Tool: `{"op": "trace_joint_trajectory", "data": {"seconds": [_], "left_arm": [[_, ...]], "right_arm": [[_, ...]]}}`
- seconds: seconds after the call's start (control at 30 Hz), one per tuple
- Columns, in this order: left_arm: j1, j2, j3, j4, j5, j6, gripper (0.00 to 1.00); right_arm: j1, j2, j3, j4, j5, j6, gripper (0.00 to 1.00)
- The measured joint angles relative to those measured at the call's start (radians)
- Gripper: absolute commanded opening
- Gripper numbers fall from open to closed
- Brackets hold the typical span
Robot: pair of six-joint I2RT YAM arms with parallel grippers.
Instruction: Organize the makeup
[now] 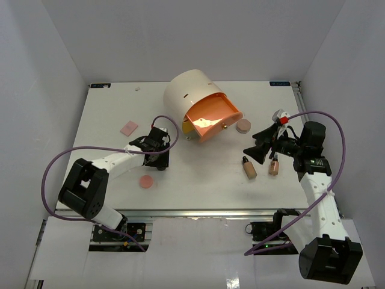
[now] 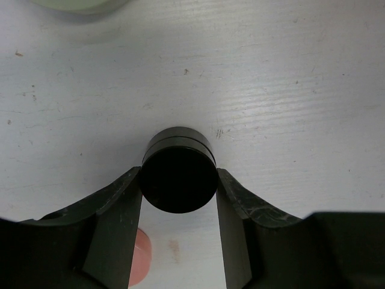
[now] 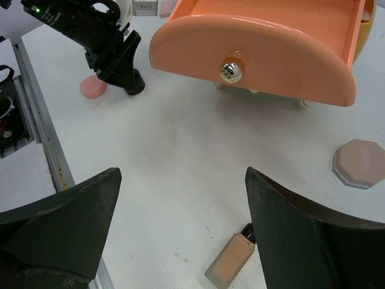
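My left gripper (image 2: 178,174) is shut on a small black round jar (image 2: 178,180) that stands on the table; in the top view this gripper (image 1: 158,161) is left of centre. A pink round compact (image 1: 147,182) lies just near of it and also shows in the left wrist view (image 2: 141,259). My right gripper (image 3: 182,174) is open and empty above a lying tan bottle (image 3: 231,262) with a black cap. In the top view the right gripper (image 1: 256,146) is beside two tan bottles (image 1: 249,167) (image 1: 274,165). A beige compact (image 1: 243,126) lies beside the drawer. The second black jar is out of view.
The big cream cylindrical box (image 1: 189,96) lies at the back centre with its orange drawer (image 1: 210,117) pulled open; the drawer front and knob (image 3: 231,70) face the right gripper. A flat pink square item (image 1: 129,128) lies at the left. White walls enclose the table.
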Motion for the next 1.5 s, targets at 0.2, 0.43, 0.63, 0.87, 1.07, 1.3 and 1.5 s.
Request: {"op": "trace_joint_trajectory", "data": {"seconds": [0.2,0.43,0.63,0.87,1.07,1.3,1.5], "left_arm": [[-0.032,-0.05,0.0,-0.009,-0.009,0.0,0.0],[-0.152,-0.315,0.121,-0.029,0.009,0.0,0.0],[-0.199,-0.293,0.442,-0.007,0.032,0.006,0.0],[-0.285,0.064,0.862,-0.002,0.005,0.078,0.0],[-0.294,0.34,1.1,-0.072,-0.032,0.133,0.05],[-0.294,0.478,1.196,-0.154,-0.092,0.176,0.27],[-0.294,0.495,1.206,-0.187,-0.104,0.191,0.58]], "right_arm": [[-0.006,-0.02,-0.013,0.002,-0.004,0.0,0.9],[-0.008,-0.023,-0.014,0.005,-0.014,0.0,0.9],[-0.01,-0.023,-0.014,0.006,-0.015,0.0,0.9],[-0.015,-0.023,-0.015,0.007,-0.015,0.0,0.9],[-0.027,-0.027,-0.015,0.007,-0.015,0.0,0.9],[-0.032,-0.036,-0.018,0.009,-0.015,0.0,0.9],[-0.033,-0.037,-0.026,0.011,-0.015,0.0,0.9]]}}
